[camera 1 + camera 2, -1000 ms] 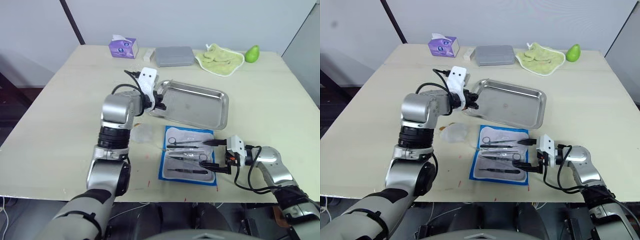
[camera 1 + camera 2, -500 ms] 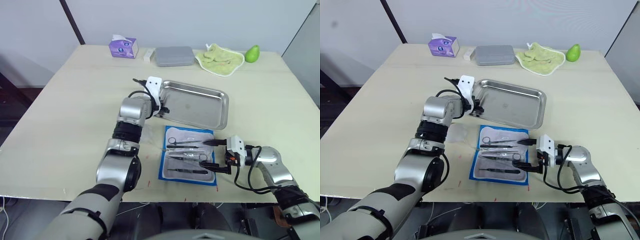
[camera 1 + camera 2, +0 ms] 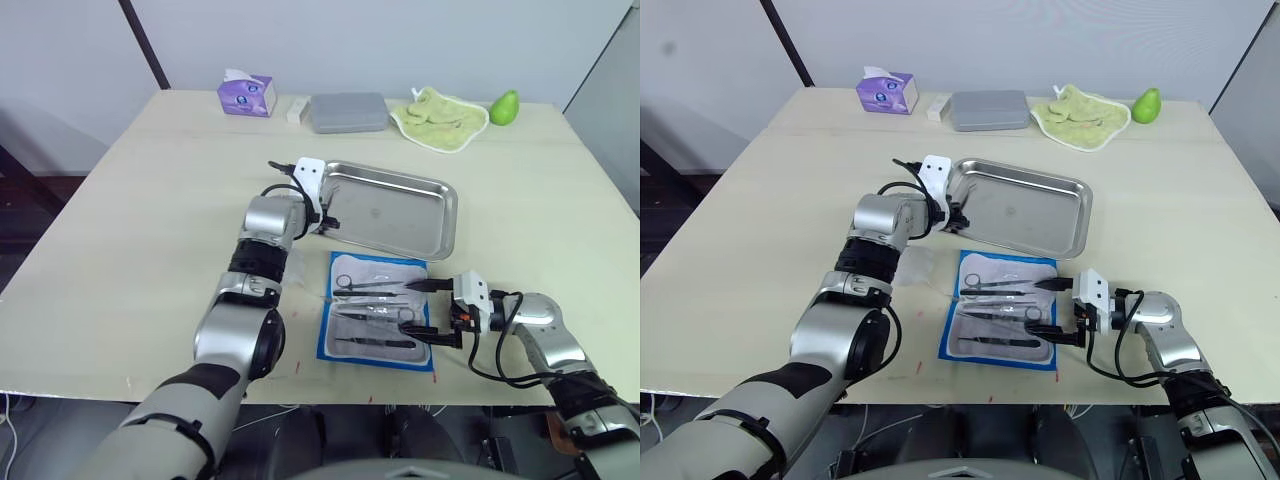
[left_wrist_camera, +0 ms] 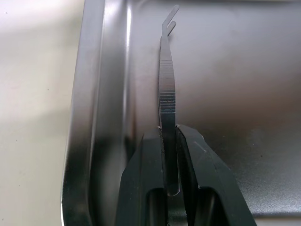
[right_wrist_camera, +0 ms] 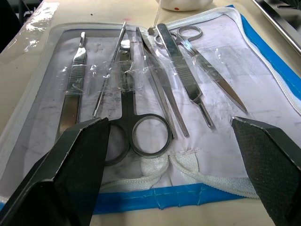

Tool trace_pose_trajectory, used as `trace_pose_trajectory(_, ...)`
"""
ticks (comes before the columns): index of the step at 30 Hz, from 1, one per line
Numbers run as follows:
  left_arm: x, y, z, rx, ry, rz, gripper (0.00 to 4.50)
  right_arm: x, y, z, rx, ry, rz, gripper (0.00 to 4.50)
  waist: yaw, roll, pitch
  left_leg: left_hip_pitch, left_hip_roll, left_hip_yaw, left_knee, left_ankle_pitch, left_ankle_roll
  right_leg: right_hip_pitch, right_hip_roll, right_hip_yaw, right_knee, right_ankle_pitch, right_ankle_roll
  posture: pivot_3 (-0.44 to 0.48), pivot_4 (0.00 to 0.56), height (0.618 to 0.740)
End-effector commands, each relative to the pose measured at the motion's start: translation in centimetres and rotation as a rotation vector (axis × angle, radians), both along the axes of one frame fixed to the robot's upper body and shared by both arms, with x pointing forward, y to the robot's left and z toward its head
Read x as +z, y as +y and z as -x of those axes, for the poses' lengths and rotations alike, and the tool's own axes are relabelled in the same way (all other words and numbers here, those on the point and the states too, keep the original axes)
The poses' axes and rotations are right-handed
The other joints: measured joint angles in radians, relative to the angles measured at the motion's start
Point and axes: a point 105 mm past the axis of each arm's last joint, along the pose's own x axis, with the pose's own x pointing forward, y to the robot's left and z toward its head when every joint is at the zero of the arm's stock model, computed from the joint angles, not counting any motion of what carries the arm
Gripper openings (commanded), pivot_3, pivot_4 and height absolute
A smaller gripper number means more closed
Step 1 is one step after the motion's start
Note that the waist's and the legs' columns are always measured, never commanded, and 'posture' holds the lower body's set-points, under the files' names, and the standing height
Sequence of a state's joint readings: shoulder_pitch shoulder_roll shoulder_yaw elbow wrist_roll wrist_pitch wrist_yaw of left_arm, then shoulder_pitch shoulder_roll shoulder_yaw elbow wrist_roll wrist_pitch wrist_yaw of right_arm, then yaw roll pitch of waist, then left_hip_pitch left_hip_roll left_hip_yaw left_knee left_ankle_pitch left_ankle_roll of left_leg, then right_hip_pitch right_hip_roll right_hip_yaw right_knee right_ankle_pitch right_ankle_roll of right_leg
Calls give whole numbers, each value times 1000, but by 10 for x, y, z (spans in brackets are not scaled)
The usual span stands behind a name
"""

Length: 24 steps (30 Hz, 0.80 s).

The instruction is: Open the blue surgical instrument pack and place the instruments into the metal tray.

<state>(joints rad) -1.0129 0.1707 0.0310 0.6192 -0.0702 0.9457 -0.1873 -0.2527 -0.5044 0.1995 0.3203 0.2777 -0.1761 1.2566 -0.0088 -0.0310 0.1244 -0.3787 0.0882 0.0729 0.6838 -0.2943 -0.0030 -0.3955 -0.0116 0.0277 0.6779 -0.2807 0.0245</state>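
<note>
left pincer clamped tweezers over metal tray | right pincer gaped before instruments in blue surgical instrument pack | steel probably light, stiff, slippery; grip at the end

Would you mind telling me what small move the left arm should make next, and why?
Probably open the left gripper to release the tweezers. It is shut on their end, and they already reach over the floor of the metal tray, just inside its rim, so letting go should leave them in the tray.
</note>
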Motion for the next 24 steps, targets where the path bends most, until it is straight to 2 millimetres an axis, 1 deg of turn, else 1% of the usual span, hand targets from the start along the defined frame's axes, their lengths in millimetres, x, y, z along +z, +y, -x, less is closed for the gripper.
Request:
trace_pose_trajectory(1, 14, 0, -3, -2, -50, 7, 1295, -39, -12, 13, -42, 145, 108, 4500, 0, 0, 0, 0, 0, 0, 0, 0, 0, 0, 0, 0, 0, 0, 0, 0, 150, 740)
trace_pose_trajectory(2, 14, -1, -3, -1, -52, 11, 1545, -39, -12, 13, -42, 147, 107, 4500, 0, 0, 0, 0, 0, 0, 0, 0, 0, 0, 0, 0, 0, 0, 0, 0, 150, 740)
trace_pose_trajectory(3, 16, -1, -2, -2, -55, 16, 2049, -39, -12, 13, -42, 147, 108, 4500, 0, 0, 0, 0, 0, 0, 0, 0, 0, 0, 0, 0, 0, 0, 0, 0, 150, 740)
trace_pose_trajectory(4, 17, -1, -2, -2, -58, 19, 2462, -39, -12, 13, -41, 148, 108, 4500, 0, 0, 0, 0, 0, 0, 0, 0, 0, 0, 0, 0, 0, 0, 0, 0, 150, 740)
trace_pose_trajectory(6, 20, -2, 0, -8, -60, 22, 3158, -39, -12, 13, -41, 148, 107, 4500, 0, 0, 0, 0, 0, 0, 0, 0, 0, 0, 0, 0, 0, 0, 0, 0, 150, 740)
trace_pose_trajectory(7, 25, -3, 2, -19, -76, 38, 3674, -39, -12, 13, -43, 148, 105, 4500, -1, 0, 0, 0, 0, 0, 0, 0, 0, 0, 0, 0, 0, 0, 0, 0, 150, 740)
trace_pose_trajectory(10, 41, -8, 12, -76, -120, 91, 3674, -38, -12, 13, -44, 146, 104, 4500, -2, 1, 1, 0, 0, 0, -1, 1, -2, 0, 0, 0, 0, 0, 0, 0, 150, 740)
trace_pose_trajectory(13, 62, -15, 34, -232, -203, 154, 3674, -37, -14, 12, -46, 145, 106, 4500, -3, 1, 1, 0, 0, 0, -1, 2, -3, 0, 0, 0, 0, 0, 0, 0, 150, 740)
trace_pose_trajectory(15, 74, -22, 54, -398, -299, 224, 3674, -36, -15, 12, -49, 143, 105, 4500, -3, 2, 1, 0, 0, 0, -1, 2, -4, 0, 0, 0, 0, 0, 0, 0, 150, 740)
trace_pose_trajectory(16, 73, -22, 66, -473, -314, 257, 3674, -36, -16, 12, -50, 142, 104, 4500, -2, 2, 1, 0, 0, 0, -1, 2, -4, 0, -1, 0, 0, 0, 0, 0, 150, 740)
trace_pose_trajectory(18, 73, -17, 82, -580, -389, 289, 3674, -35, -15, 11, -52, 140, 102, 4500, -2, 3, 1, 1, 0, 1, -1, 2, -5, 0, -1, 0, 0, 0, 0, 0, 150, 740)
trace_pose_trajectory(20, 64, -7, 98, -689, -385, 292, 3674, -34, -14, 10, -57, 136, 93, 4500, -2, 3, 1, 1, 0, 1, -1, 3, -6, 0, -2, 0, 0, 0, 0, 0, 150, 740)
trace_pose_trajectory(22, 60, -1, 109, -770, -371, 313, 3674, -33, -14, 9, -59, 135, 87, 4500, 0, 3, 1, 1, 0, 1, -1, 3, -6, 0, -2, 0, 0, 0, 0, 0, 150, 740)
trace_pose_trajectory(23, 61, 3, 117, -834, -393, 303, 3674, -33, -13, 10, -58, 135, 86, 4500, 2, 2, 1, 1, 0, 0, -1, 3, -5, 0, -2, 0, 0, 0, 0, 0, 150, 740)
trace_pose_trajectory(24, 60, 7, 125, -892, -384, 298, 3674, -34, -13, 10, -56, 136, 85, 4500, 2, 2, 1, 0, 0, 0, -1, 1, -2, 0, -2, -1, 0, 0, 0, 0, 150, 740)
